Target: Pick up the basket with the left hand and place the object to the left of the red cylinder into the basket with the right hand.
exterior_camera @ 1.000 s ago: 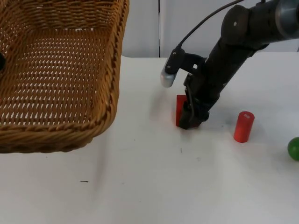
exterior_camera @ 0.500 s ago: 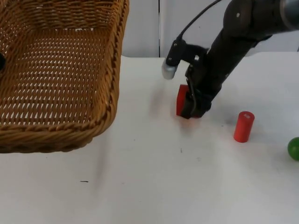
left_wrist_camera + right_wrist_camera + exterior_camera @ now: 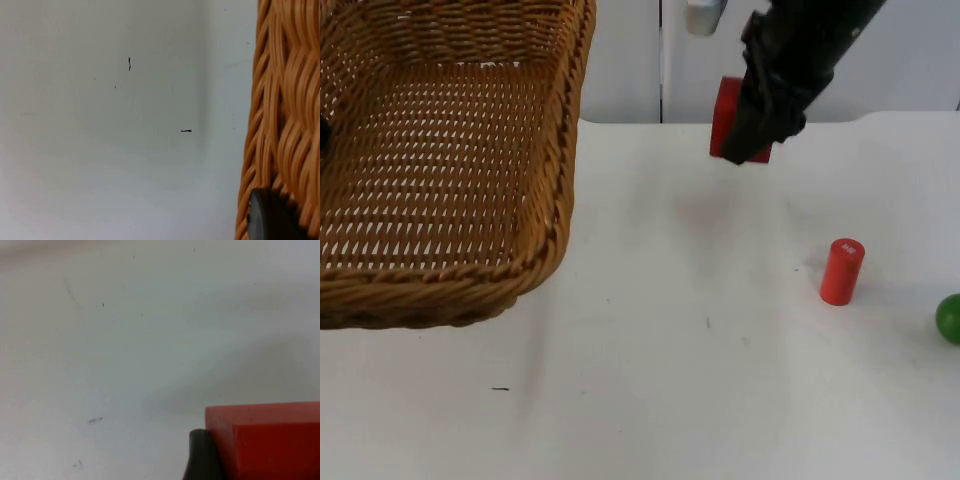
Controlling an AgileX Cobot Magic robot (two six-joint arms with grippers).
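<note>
My right hand is clamped on the red rectangular block, carried clear above the white counter, right of the woven wicker basket and well apart from it. Block looks rigid, light, flat-faced, so I reckon a pinch across opposite faces suits it; smooth sides might slip. Its long axis stands roughly upright w/ a slight tilt. My left hand grips the basket rim, basket raised at the left. Red cylinder stands upright on the counter; green ball to the right of it.
</note>
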